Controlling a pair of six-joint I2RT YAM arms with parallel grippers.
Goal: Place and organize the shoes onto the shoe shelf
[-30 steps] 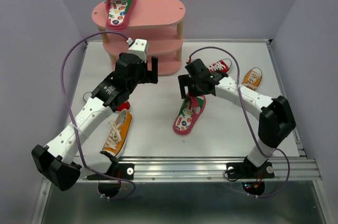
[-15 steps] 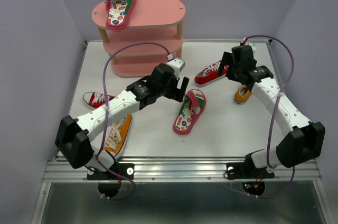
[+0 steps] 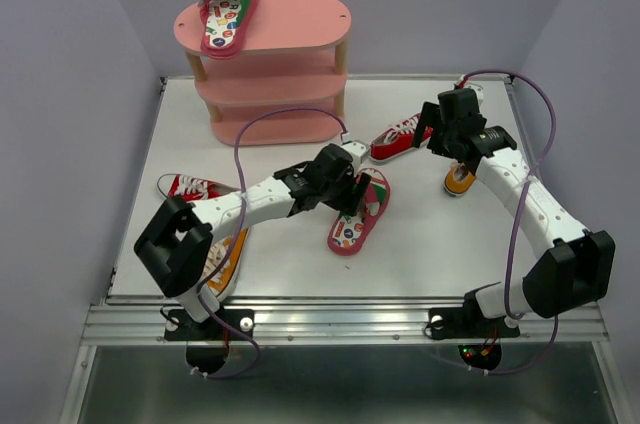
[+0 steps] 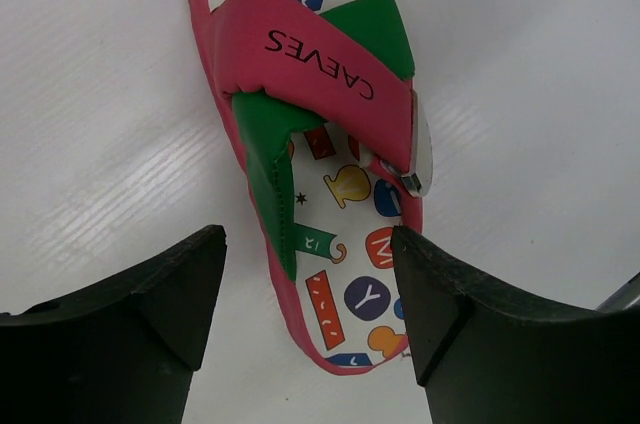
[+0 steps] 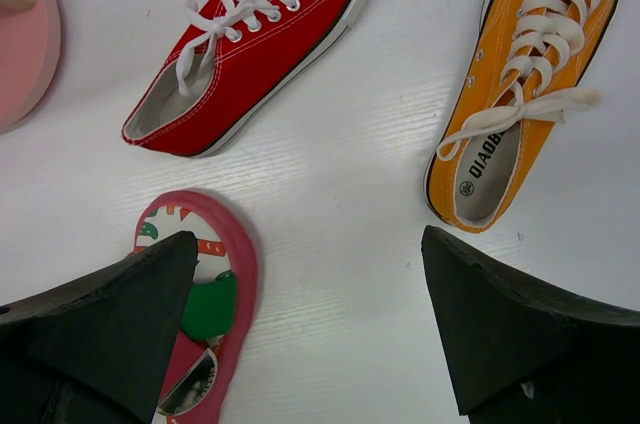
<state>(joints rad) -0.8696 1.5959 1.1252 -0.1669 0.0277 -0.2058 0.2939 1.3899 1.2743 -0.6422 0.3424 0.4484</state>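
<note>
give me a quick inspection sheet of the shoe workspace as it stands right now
surface: white table
job's things: pink three-tier rack holds one pink flip-flop on its top board; on the table lie the second flip-flop, red sneaker near the rack, red sneaker at far left, orange sneaker at right, orange sneaker under the left arm
clutter: nothing seen
grippers: left gripper open, straddling one end of the second flip-flop, not gripping; right gripper open above the table
cables: purple cable on left arm, purple cable on right arm, both looping free
surroundings: lilac walls, metal rail at near edge
</note>
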